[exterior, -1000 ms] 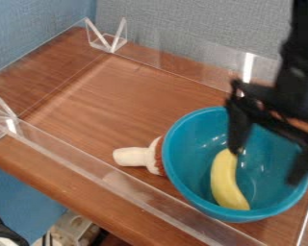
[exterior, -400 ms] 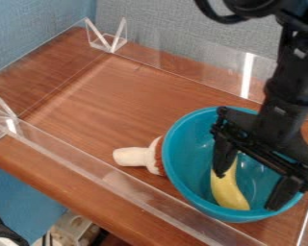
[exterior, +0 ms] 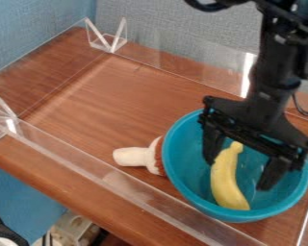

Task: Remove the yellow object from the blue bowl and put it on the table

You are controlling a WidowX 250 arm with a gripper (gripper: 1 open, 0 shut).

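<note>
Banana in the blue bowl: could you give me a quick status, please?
Hand open, above bowl. Banana lying inside, not gripped. Mushroom toy outside bowl, resting against it.

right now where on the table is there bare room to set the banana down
The table is bare across its middle and back left, from the blue bowl toward the far corner's clear wall. The front right is crowded: the bowl, holding the yellow banana, has the open gripper over it, and the cream mushroom toy lies against its left side.
</note>
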